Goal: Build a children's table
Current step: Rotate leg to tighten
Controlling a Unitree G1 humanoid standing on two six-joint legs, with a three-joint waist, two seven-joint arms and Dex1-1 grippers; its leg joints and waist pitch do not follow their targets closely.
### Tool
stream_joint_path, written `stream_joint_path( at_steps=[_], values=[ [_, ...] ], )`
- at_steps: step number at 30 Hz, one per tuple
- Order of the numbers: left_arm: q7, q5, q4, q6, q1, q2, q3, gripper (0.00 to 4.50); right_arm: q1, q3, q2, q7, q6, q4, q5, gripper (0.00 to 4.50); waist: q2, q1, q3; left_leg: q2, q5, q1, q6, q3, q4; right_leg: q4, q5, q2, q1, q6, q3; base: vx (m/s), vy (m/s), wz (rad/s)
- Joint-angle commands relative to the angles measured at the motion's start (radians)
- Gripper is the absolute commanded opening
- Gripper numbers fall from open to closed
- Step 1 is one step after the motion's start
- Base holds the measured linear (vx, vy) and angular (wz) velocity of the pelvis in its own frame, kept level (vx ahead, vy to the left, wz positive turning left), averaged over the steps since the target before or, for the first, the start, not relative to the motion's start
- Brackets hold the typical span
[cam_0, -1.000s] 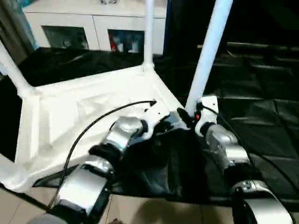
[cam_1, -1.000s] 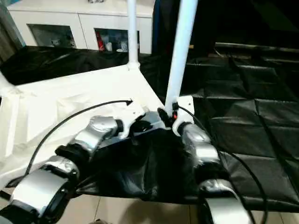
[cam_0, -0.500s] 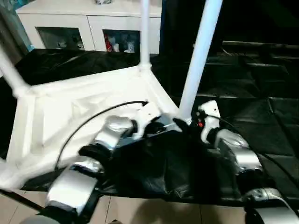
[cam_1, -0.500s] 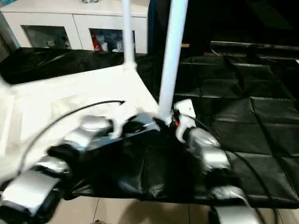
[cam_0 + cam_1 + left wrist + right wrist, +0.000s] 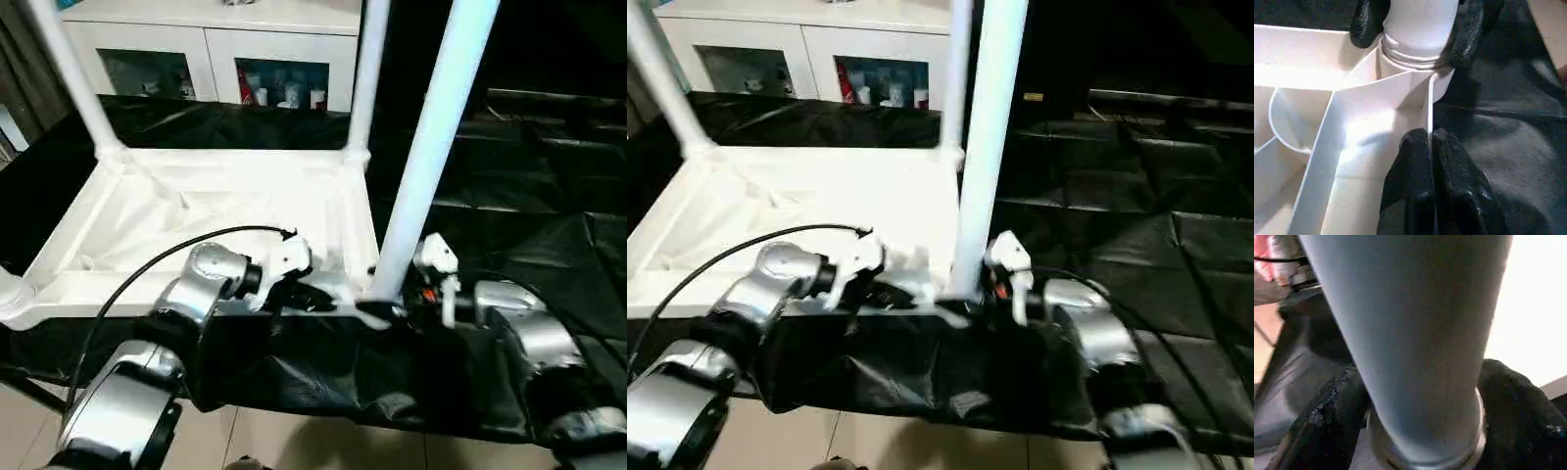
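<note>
White children's table [image 5: 211, 211] and legs [image 5: 431, 147], black draped cloth [image 5: 529, 235], silver forearms [image 5: 201, 284]

The legs [image 5: 431, 147] run off the frame's top.

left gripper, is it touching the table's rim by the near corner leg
Touching. In the left wrist view the left gripper's two black fingers are pinched shut on the thin white rim wall of the children's table, just below the corner socket.

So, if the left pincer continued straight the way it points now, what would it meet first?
Probably the base of the near leg in its corner socket. The left pincer, closed on the table's thin rim, points along that rim toward the socket, where the right pincer's fingers flank the leg.
</note>
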Motion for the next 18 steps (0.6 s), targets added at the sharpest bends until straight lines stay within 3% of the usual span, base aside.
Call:
stream_joint_path(
  at_steps=[1,3,6,10,13,18],
  values=[
    [-0.034,-0.032,-0.015,0.013,0.016,-0.008,-0.007,0.0,0.004,0.012,-0.008,0.019,0.011,-0.012,0.002,3.21,-0.018,0.003,-0.057,0.077,-0.187,0.01,0.084,-0.033,-0.069,-0.074,-0.27,-0.092,0.05,-0.213,0.062,0.0,0.0,0.0],
    [-0.045,-0.042,-0.038,0.029,0.025,-0.002,-0.008,0.0,0.001,0.014,-0.001,0.029,0.023,-0.014,0.012,3.02,-0.022,0.003,-0.057,0.078,-0.184,0.01,0.078,-0.033,-0.07,-0.074,-0.275,-0.091,0.05,-0.21,0.062,0.0,0.0,0.0],
    [-0.036,-0.054,-0.053,0.038,0.032,-0.003,-0.003,0.0,0.003,0.021,0.021,0.026,0.036,-0.023,0.021,2.78,-0.019,0.003,-0.057,0.078,-0.174,0.01,0.078,-0.033,-0.07,-0.071,-0.255,-0.09,0.048,-0.216,0.062,0.0,0.0,0.0],
    [0.003,-0.06,-0.062,0.043,0.035,-0.022,0.013,0.0,0.022,0.018,0.05,-0.001,0.049,-0.038,0.031,2.65,-0.023,0.002,-0.056,0.077,-0.176,0.01,0.077,-0.033,-0.069,-0.072,-0.268,-0.091,0.049,-0.211,0.062,0.0,0.0,0.0],
    [0.113,-0.027,-0.023,0.022,0.018,-0.047,0.026,0.0,0.032,-0.007,0.103,-0.113,0.067,-0.018,0.025,2.62,-0.024,0.001,-0.053,0.076,-0.188,0.01,0.068,-0.034,-0.071,-0.077,-0.308,-0.091,0.047,-0.195,0.063,0.0,0.0,0.0],
    [0.285,0.009,0.032,0.025,-0.015,-0.082,0.036,0.0,0.01,-0.045,0.174,-0.345,0.039,0.078,-0.037,2.62,-0.026,-0.018,-0.048,0.072,-0.254,0.019,0.019,-0.041,-0.078,-0.096,-0.439,-0.096,0.039,-0.156,0.063,0.0,0.0,0.0]
  ],
)
